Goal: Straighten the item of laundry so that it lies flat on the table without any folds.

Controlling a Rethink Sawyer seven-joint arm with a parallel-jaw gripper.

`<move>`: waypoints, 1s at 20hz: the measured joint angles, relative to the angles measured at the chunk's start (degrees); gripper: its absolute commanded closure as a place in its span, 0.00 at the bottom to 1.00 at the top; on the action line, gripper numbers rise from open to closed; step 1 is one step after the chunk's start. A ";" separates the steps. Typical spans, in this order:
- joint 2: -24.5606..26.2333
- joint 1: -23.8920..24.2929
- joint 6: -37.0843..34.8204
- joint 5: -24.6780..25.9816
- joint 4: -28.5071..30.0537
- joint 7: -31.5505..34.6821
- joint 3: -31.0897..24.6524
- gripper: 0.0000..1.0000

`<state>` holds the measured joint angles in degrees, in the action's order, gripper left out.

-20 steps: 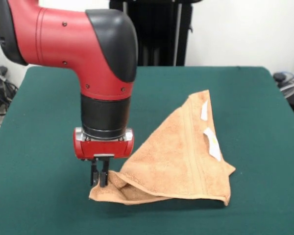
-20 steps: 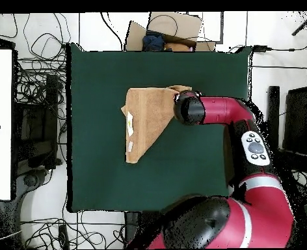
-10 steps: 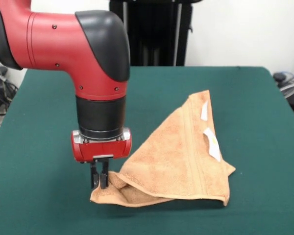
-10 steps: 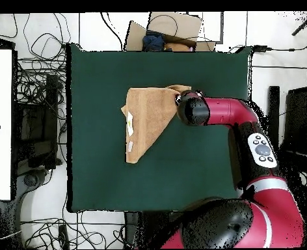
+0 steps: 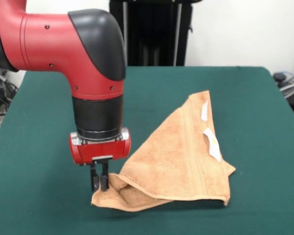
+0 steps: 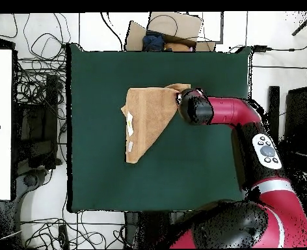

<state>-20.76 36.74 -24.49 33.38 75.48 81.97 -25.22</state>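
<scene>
One peach-orange terry towel [image 5: 179,156] folded into a rough triangle on the green felt table [image 5: 49,205], near its middle | woven band runs from its top point down to its near edge; two white tags [image 5: 211,143] near towel's right edge, print unreadable | gripper [image 5: 100,184] pinched closed on towel's left corner, lifting it slightly

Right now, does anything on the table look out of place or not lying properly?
Yes. The towel is folded over into a triangle rather than flat on the table. Its near-left corner is bunched and raised where the pincer is shut on it. Nothing looks spilled or damaged.
</scene>
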 measured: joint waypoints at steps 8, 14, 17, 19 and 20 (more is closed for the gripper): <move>0.96 3.59 0.01 0.01 1.63 -4.15 -3.74 1.00; 2.18 6.38 0.01 -0.01 2.31 -7.74 -6.63 1.00; 2.88 7.49 -0.02 0.01 2.42 -9.27 -7.75 1.00; 3.33 8.18 -0.18 0.00 2.56 -10.21 -8.43 1.00; 3.59 8.43 -0.21 0.00 2.63 -10.87 -8.57 1.00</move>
<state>-17.18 45.17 -24.71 33.38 78.11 71.10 -33.79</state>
